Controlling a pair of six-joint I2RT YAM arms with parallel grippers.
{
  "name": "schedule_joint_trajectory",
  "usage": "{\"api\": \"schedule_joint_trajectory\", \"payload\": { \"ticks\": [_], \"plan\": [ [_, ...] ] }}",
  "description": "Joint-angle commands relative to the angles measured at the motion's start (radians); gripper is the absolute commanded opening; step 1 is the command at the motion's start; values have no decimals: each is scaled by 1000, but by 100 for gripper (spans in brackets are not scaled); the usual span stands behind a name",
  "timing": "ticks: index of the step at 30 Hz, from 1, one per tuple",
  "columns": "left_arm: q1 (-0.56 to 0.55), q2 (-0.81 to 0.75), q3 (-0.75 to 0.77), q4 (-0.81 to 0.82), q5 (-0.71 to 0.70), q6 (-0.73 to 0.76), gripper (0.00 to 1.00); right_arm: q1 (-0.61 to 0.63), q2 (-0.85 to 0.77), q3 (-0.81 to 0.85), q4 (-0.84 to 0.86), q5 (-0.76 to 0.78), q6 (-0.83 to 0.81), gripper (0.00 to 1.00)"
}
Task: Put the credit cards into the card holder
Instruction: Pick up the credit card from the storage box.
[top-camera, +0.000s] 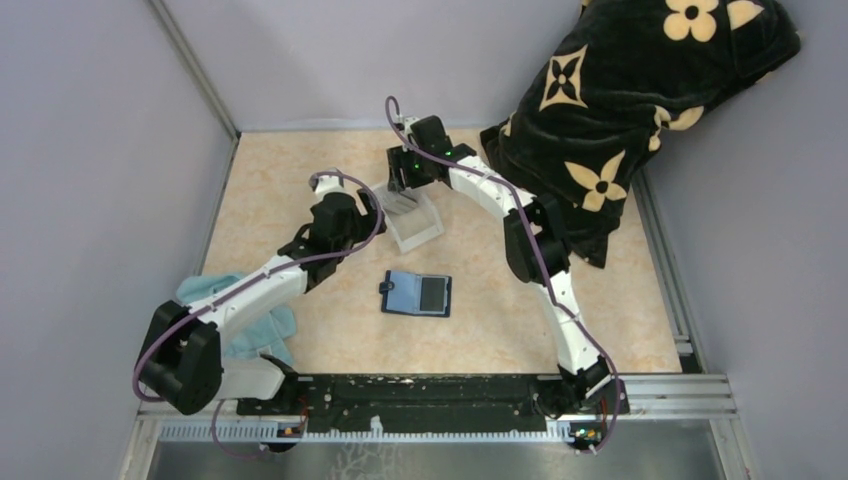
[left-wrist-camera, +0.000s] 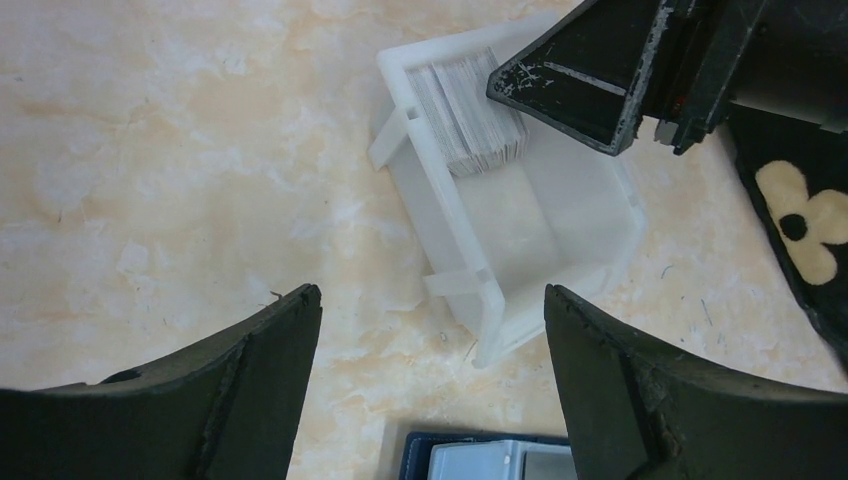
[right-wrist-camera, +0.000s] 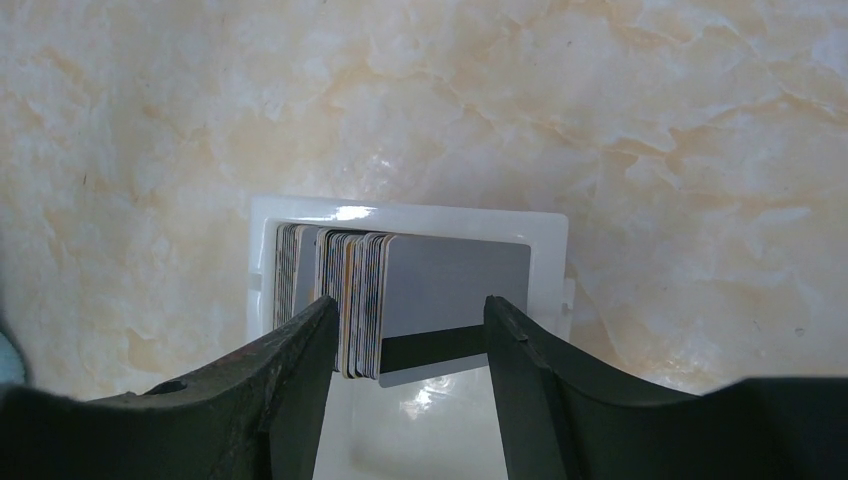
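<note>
As both arms hung over the table (top-camera: 300, 190), I checked the tray (right-wrist-camera: 400, 212) first. It sat at mid-table, beyond the holder (top-camera: 417, 294), which lay open and flat with its lining up, apart from the tray. The left gripper (left-wrist-camera: 432, 300) hovered beside the tray, jaws wide apart and empty. The right gripper (right-wrist-camera: 410, 320) hung directly above the cards (right-wrist-camera: 352, 275), jaws apart and straddling the front few; I saw no clamp on any of them. The cards stood on edge, packed face to face at one end of the tray. I judged them light, stiff and slick, and likely to lift in pairs. The front grey card (right-wrist-camera: 455, 280) offered the best hold: a pinch across both faces at its upper edge.
</note>
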Motion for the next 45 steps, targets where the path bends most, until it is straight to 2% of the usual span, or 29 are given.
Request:
{"api": "schedule_joint_trajectory", "payload": {
  "ticks": [1, 5, 8, 9, 15, 22, 33, 45],
  "plan": [
    [18, 56, 3, 64, 28, -3, 87, -2, 16, 69, 7, -32, 10, 56],
    [31, 117, -6, 103, 38, -19, 80, -2, 18, 46, 15, -36, 12, 55],
    [48, 150, -22, 146, 57, -27, 61, -2, 22, 40, 16, -40, 12, 55],
    [55, 164, -18, 153, 63, -29, 58, -2, 24, 39, 15, -42, 12, 55],
    [83, 271, 26, 165, 128, -21, 51, -2, 39, 51, 7, -54, 19, 52],
    [91, 348, 53, 211, 170, -18, 46, -2, 52, 63, -11, -65, 24, 51],
    [94, 389, 86, 248, 229, -14, 46, 16, 43, 77, -29, -85, 33, 40],
    [97, 401, 84, 260, 248, -17, 46, 54, 13, 90, -55, -47, 27, 38]
  ]
}}
